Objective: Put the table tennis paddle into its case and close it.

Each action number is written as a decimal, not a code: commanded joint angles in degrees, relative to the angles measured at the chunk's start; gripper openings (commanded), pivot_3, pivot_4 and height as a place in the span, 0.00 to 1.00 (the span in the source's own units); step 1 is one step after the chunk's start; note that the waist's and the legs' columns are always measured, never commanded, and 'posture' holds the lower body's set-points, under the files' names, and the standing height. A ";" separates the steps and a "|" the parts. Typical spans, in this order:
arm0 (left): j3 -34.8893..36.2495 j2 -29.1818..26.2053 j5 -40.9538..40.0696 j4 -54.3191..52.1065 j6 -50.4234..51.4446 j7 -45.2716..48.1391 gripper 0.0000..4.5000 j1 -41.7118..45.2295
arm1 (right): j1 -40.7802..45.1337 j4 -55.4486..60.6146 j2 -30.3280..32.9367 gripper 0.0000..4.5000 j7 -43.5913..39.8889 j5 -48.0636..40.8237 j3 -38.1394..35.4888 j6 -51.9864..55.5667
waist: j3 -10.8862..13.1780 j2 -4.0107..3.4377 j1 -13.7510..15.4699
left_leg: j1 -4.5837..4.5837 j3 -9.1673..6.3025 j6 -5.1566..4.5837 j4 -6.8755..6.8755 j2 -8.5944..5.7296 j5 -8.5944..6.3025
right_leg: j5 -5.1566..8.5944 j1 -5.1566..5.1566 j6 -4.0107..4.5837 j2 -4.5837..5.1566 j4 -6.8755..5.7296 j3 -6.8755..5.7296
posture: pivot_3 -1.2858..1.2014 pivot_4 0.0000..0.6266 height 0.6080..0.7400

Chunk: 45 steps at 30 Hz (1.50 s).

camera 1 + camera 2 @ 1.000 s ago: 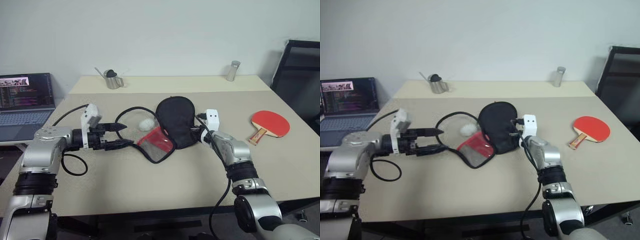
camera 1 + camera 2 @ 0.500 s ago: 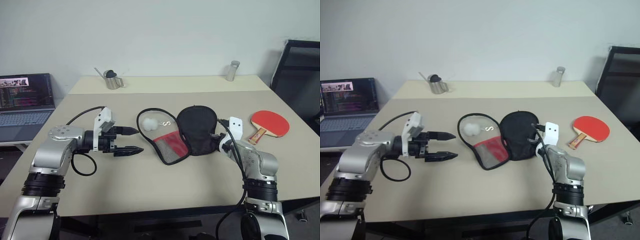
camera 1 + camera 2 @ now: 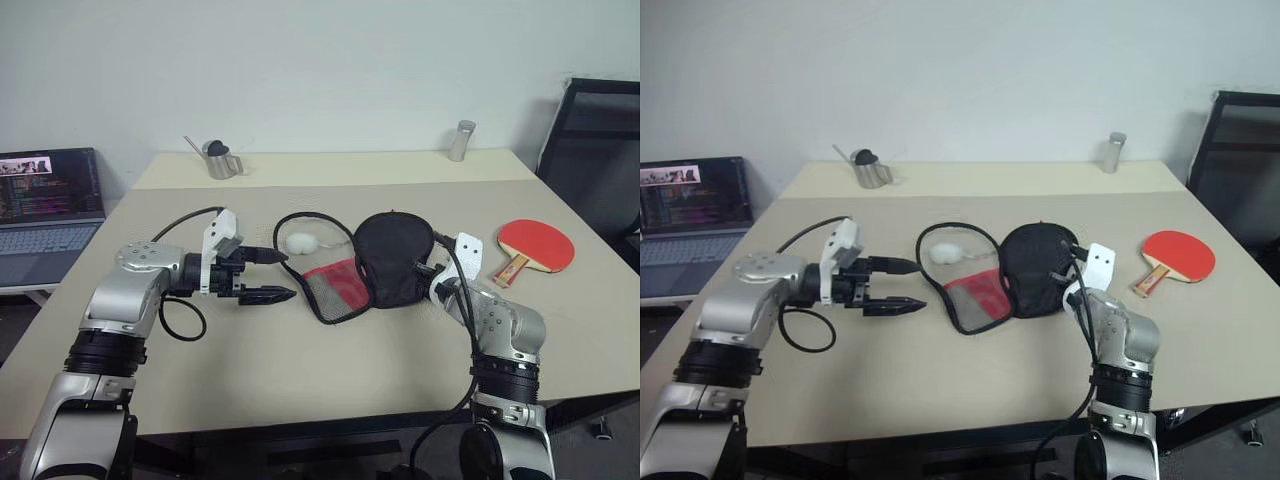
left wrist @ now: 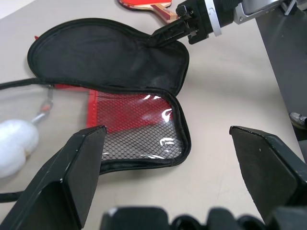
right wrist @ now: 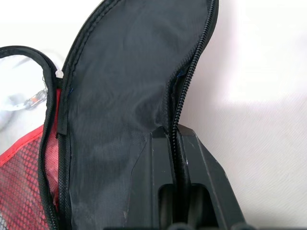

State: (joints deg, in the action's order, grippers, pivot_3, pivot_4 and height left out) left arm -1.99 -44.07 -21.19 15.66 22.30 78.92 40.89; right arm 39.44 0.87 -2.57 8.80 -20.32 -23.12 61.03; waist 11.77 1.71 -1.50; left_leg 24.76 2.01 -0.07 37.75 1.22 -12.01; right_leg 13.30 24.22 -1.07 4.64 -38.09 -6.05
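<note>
On beige table point(image 3: 330, 380) by white wall | laptop point(image 3: 45, 205) beside | left jaws wide | right jaws pinching case point(image 3: 392, 258) rim

Opened case point(image 3: 1012, 275) at table point(image 3: 940, 370) centre: black flap laid open, red mesh half flat, white pompom point(image 3: 943, 253) within its rim. Right gripper point(image 3: 1064, 283) at the flap's edge, apparently pinching it. Left gripper point(image 3: 902, 287) spread wide, just left of the case. Table tennis paddle point(image 3: 1175, 256) well apart, far right. Laptop point(image 3: 695, 205) at left; metal pitcher point(image 3: 870, 169) at rear.
</note>
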 commanded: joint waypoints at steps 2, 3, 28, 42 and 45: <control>0.47 -0.04 0.16 -0.72 -1.30 0.24 1.00 1.21 | 1.41 1.03 -0.30 0.01 1.31 -0.96 -0.38 -0.55 | 0.00 0.00 -0.03 | 0.00 0.00 0.00 0.00 0.04 0.00 | 0.00 0.00 0.01 -0.03 0.01 0.00 | 0.52 0.24 1.00; 0.46 -0.04 0.17 -0.71 -1.35 0.22 1.00 1.17 | 1.39 1.02 -0.27 0.01 1.38 -1.03 -0.31 -0.57 | 0.00 -0.01 -0.03 | 0.00 0.00 0.00 0.00 0.06 0.00 | -0.01 0.00 0.02 -0.06 0.01 0.00 | 0.52 0.24 1.00; 2.39 1.18 -1.21 -2.25 0.86 -1.21 1.00 1.95 | 1.53 0.37 21.18 0.93 -7.70 2.76 1.61 -7.90 | 0.03 -0.05 0.22 | 0.01 0.12 0.03 -0.05 0.35 -0.03 | -0.04 0.11 0.10 -0.43 0.11 0.15 | 0.52 0.24 1.00; 0.97 1.95 -0.59 -1.02 0.20 -1.30 1.00 3.94 | 10.57 -32.18 22.73 0.99 3.22 8.86 -1.68 -24.56 | 0.04 -0.07 -0.25 | -0.06 0.40 0.04 -0.14 0.40 -0.03 | -0.08 0.20 0.15 -0.50 0.07 0.46 | 0.52 0.24 1.00; 0.87 2.04 -0.45 -0.81 0.11 -1.32 1.00 4.12 | 13.13 -39.38 22.90 0.99 3.69 9.37 -0.96 -28.83 | 0.04 -0.07 -0.19 | -0.08 0.43 0.04 -0.18 0.39 -0.02 | -0.08 0.20 0.16 -0.50 0.10 0.50 | 0.52 0.24 1.00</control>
State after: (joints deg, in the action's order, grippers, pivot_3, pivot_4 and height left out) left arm -1.92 -41.76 -21.41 15.91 23.25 77.62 43.48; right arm 50.93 -36.74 19.77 11.81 -11.51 -23.78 35.37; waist 11.81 1.65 -1.69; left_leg 24.68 2.46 -0.03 37.53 1.61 -12.03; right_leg 13.22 24.42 -0.91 4.14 -37.97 -5.54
